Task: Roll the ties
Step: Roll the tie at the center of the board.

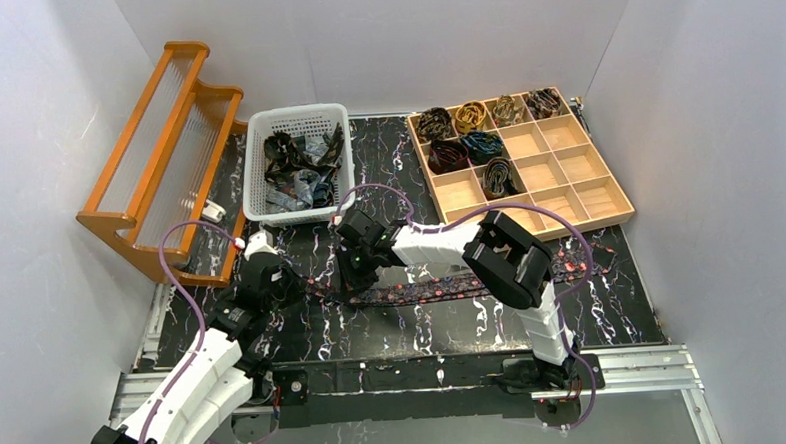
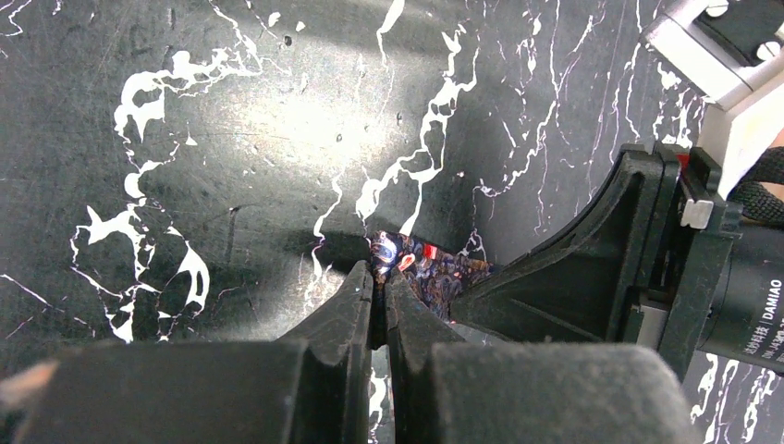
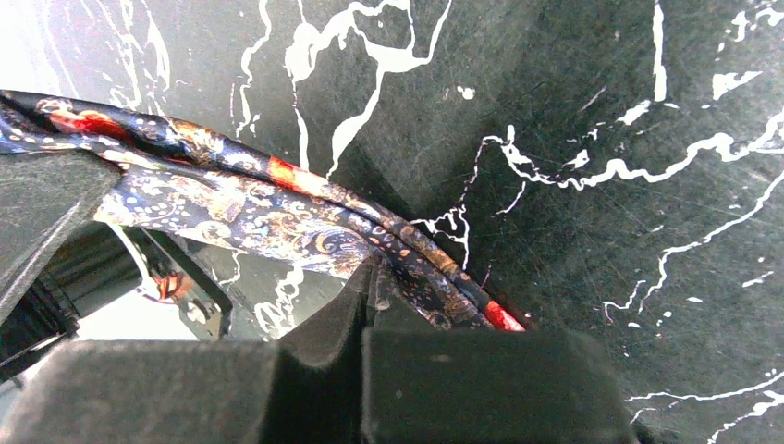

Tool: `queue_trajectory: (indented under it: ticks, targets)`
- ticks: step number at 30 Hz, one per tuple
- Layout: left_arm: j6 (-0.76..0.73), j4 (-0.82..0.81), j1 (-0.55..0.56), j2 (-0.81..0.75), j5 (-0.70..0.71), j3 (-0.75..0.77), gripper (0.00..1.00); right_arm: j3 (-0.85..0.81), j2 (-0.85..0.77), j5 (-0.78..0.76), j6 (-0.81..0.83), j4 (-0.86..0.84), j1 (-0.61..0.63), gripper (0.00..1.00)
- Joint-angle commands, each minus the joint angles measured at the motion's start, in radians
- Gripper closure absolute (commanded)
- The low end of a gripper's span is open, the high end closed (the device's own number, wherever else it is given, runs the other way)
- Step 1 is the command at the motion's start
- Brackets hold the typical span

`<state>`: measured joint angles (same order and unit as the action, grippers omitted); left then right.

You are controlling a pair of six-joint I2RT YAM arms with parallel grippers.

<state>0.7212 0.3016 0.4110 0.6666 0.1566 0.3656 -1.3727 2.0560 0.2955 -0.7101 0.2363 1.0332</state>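
Where the dotted tie (image 1: 452,287) lies along the black table (image 1: 424,326), the left claw (image 2: 377,282) is shut on its end, the right claw (image 3: 370,277) pinching it just beside. Farther back sit a basket (image 1: 294,113) of loose ties (image 1: 296,166) and a tray (image 1: 580,199) of rolled ties (image 1: 465,139).

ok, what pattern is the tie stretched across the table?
The tie is dark blue with gold paisley-like swirls and red patches, clearest in right wrist view.
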Motion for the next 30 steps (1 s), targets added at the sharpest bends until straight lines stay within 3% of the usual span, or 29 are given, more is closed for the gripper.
queue_trajectory:
  ticks: [1,5,15,25,30]
  targets:
    - [-0.03,0.033,0.018,0.01,0.05,0.048,1.0,-0.006,-0.031,-0.076,0.02,0.042,0.008,0.98]
    - [-0.033,0.033,0.06,0.022,0.051,0.072,1.0,-0.027,0.007,-0.126,0.021,0.089,0.008,0.98]
    - [-0.035,-0.03,0.179,0.069,-0.046,0.113,1.0,0.045,0.015,-0.011,-0.066,-0.02,-0.024,0.99]
    - [0.02,-0.177,0.222,0.137,-0.097,0.078,1.0,0.115,-0.075,0.136,-0.123,-0.181,-0.08,0.99]
    - [0.013,-0.182,0.237,0.177,-0.078,0.066,1.0,0.16,-0.185,0.121,-0.13,-0.205,-0.104,0.97]
